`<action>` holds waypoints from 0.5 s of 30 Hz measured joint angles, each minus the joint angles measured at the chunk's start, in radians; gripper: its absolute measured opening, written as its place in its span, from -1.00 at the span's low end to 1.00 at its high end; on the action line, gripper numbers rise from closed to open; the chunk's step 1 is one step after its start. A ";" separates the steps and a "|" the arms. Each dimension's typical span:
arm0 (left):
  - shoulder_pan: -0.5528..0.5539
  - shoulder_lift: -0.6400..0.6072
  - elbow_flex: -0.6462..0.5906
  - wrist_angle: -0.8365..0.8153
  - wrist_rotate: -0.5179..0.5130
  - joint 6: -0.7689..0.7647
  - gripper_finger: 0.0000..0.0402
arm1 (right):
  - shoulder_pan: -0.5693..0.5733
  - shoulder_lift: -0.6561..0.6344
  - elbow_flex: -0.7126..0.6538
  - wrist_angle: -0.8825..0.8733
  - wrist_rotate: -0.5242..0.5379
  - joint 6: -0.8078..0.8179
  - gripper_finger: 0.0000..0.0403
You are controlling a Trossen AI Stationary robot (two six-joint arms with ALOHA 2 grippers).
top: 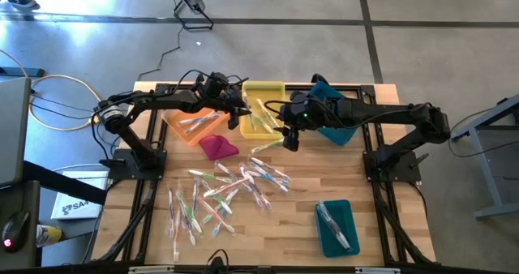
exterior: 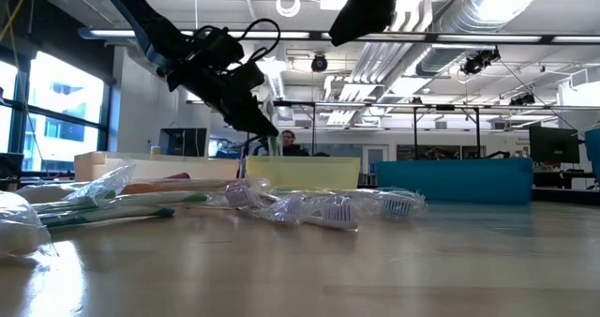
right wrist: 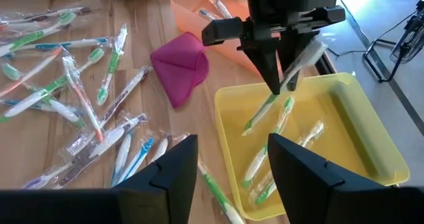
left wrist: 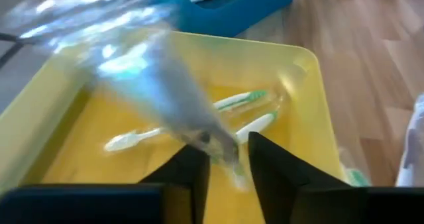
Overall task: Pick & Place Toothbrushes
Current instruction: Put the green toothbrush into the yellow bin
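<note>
My left gripper hangs over the yellow bin, fingers pointing down and slightly parted. A toothbrush in a clear wrapper stands tilted at them, blurred in the left wrist view. Several green-and-white toothbrushes lie on the bin's floor. My right gripper waits open with nothing between its fingers, above the bin's near edge. Many wrapped toothbrushes lie scattered on the table's middle. My left gripper has the wrapped toothbrush's middle between its parted fingers; I cannot tell whether they touch it. The fingers come from above, slanting down over the yellow bin. The toothbrush stands tilted, its upper end leaning away, clear of the bin's floor.
An orange bin with toothbrushes sits left of the yellow one, with a magenta cloth lump in front of it. One teal bin holding toothbrushes stands near the front right. Another teal bin lies under my right arm.
</note>
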 joint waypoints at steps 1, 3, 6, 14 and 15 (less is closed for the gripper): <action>0.000 0.000 0.000 0.004 -0.001 0.012 -0.41 | 0.000 0.000 0.000 0.000 0.000 0.000 -0.13; 0.000 0.000 0.000 0.012 -0.003 0.035 -0.32 | 0.000 0.000 0.000 0.000 0.000 0.000 -0.13; 0.000 0.000 0.000 0.040 -0.005 0.060 -0.22 | 0.000 0.000 0.000 0.000 0.000 0.000 -0.13; 0.000 0.000 0.000 0.121 -0.029 0.143 -0.16 | 0.000 0.000 0.000 0.000 0.000 0.000 -0.13; 0.000 0.000 0.000 0.132 -0.029 0.154 -0.16 | 0.000 0.000 0.000 0.000 0.000 0.000 -0.13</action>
